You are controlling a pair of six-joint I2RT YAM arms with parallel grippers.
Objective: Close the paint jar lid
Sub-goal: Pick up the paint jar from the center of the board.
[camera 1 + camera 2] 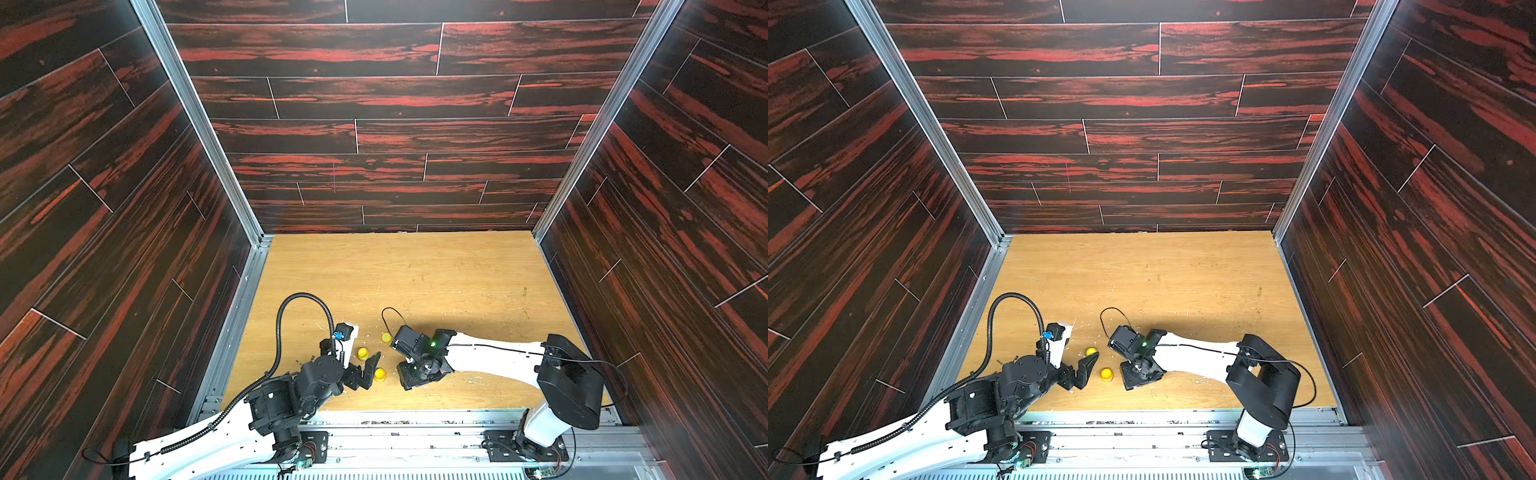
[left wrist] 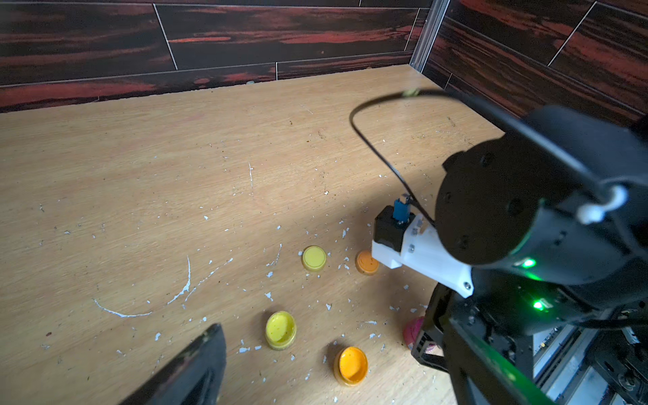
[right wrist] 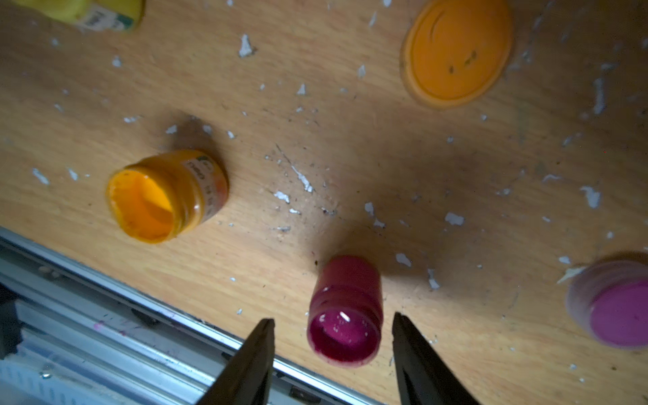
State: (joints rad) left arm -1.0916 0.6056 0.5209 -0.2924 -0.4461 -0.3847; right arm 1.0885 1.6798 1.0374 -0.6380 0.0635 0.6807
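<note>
Right wrist view: open magenta jar [image 3: 345, 312] on the desk [image 3: 350, 140] near its front edge, right fingers [image 3: 252, 361] apart flanking it untouched, left fingers [image 1: 372, 362] wide apart; we judge it light, rigid, slick, best gripped below the rim.

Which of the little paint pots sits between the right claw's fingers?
The dark pink jar: it alone stands within the open right gripper; the orange jar and yellow jar stand aside.
</note>
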